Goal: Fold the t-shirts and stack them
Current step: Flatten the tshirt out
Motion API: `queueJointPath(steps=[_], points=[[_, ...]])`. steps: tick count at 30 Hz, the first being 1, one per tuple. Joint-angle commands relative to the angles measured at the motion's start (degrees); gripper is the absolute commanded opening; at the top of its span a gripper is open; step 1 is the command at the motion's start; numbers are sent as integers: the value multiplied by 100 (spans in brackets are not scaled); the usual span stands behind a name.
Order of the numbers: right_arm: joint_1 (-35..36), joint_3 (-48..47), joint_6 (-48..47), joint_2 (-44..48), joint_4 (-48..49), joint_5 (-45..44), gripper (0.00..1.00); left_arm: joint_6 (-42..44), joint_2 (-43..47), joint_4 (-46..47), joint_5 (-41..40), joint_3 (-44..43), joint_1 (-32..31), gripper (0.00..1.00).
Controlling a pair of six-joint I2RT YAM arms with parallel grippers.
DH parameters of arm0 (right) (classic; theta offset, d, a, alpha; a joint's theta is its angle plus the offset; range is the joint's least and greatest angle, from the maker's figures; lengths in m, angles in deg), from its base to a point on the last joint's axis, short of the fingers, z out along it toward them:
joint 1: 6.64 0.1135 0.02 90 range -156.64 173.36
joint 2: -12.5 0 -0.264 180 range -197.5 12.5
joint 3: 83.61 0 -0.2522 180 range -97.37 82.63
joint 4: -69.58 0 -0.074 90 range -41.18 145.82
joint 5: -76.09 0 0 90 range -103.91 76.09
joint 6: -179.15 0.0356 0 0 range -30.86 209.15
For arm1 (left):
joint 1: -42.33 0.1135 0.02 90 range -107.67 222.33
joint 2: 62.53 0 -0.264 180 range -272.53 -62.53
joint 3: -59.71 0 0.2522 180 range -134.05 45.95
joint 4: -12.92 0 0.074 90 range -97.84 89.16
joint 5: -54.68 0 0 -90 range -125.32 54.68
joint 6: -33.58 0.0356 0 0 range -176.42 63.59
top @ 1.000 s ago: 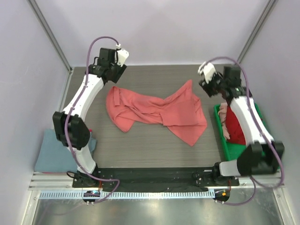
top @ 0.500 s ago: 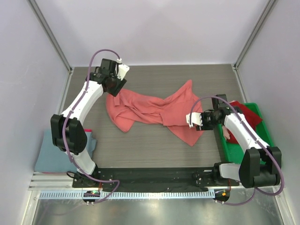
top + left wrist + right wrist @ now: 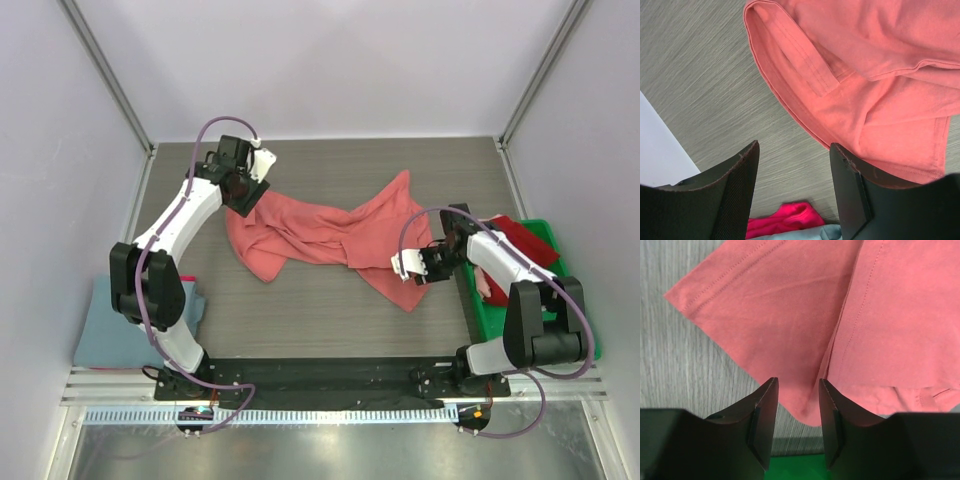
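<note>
The coral t-shirt (image 3: 320, 235) lies crumpled on the table (image 3: 330, 330), the left gripper (image 3: 794, 150) over its far-left edge and the right gripper (image 3: 797, 385) over its near-right hem corner, both parted and empty (ready, I'd guess, to spread it flat)

Bare table (image 3: 330, 325) open along the near edge and far strip, crumpled shirt (image 3: 330, 235) sprawled across the middle — blocking low passes, bin (image 3: 482, 318) crowding the right edge, blue cloth (image 3: 100, 335) past the left edge, walls (image 3: 330, 70) closing three sides.
</note>
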Motion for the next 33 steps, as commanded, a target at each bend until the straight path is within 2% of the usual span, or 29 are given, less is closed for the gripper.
queueJointPath(steps=[1,11,26,28,29,31,33], points=[[33,-239,-125,-136,269,-25,43,52,224,134,-40,-34,6,59],[33,-565,60,-523,498,-121,40,17,22,169,4,-183,-3,59],[41,-574,288,-690,779,-192,38,17,-146,161,57,-341,6,58],[41,-591,358,-725,788,-209,33,17,-180,161,57,-368,6,58],[50,-617,384,-742,779,-218,22,26,-181,152,57,-376,6,58],[67,-661,481,-813,770,-253,15,26,-198,161,57,-385,6,58],[85,-723,543,-883,753,-279,13,17,-207,161,57,-385,-3,58]])
